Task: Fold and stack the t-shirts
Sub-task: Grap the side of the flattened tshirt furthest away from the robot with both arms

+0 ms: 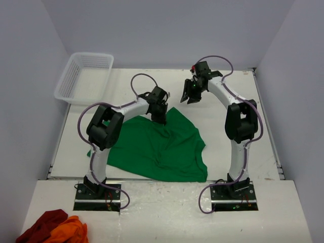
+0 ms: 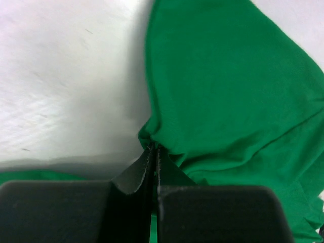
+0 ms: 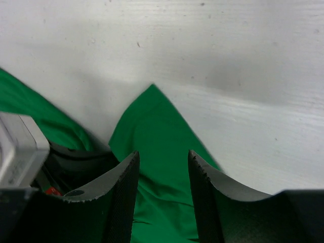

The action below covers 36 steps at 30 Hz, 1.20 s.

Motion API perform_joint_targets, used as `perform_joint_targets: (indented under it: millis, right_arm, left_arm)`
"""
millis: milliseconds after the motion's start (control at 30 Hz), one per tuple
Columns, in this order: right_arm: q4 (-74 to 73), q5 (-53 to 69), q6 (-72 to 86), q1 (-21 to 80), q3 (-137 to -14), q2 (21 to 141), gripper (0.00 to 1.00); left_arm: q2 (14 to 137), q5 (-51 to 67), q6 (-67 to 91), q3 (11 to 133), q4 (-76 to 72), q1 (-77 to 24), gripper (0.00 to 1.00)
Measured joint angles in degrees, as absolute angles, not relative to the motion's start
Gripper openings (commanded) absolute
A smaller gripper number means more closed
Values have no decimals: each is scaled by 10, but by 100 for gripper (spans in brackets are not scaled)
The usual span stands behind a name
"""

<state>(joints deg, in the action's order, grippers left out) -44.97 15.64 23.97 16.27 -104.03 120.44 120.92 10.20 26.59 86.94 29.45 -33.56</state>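
Observation:
The bright green t-shirt [image 1: 162, 147] lies crumpled and spread on the white table between the two arms. My left gripper [image 1: 163, 121] points down at the shirt's far edge. In the left wrist view its jaws are pressed together, and the left gripper [image 2: 153, 148] pinches a bunched fold of the t-shirt [image 2: 228, 86] at the tips. My right gripper [image 1: 188, 98] hangs open above the bare table, just beyond the shirt's far right corner. In the right wrist view that gripper [image 3: 162, 154] has a gap between its fingers, and a pointed corner of the t-shirt [image 3: 157, 131] lies below it, untouched.
A white mesh basket [image 1: 83, 76] stands at the far left corner of the table. A dark red cloth [image 1: 43, 225] and an orange cloth [image 1: 71, 232] lie on the near ledge at the left. The left arm's wrist [image 3: 20, 152] shows at the left of the right wrist view.

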Motion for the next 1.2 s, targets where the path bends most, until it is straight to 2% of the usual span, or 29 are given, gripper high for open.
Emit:
perform_joint_targets:
  millis: [433,800,1200]
  right_arm:
    - [-489,221,230,191,-1119,1336,45]
    - [-462,206,230,190,-1004,1265,45]
    - [-437,200,231,190,-986,1228,45]
  left_arm:
    - [1167,103,269,814,298,-401,0]
    - [1109,97,270,767,303,-411,0]
    - [992,80,274,713,296,-501,0]
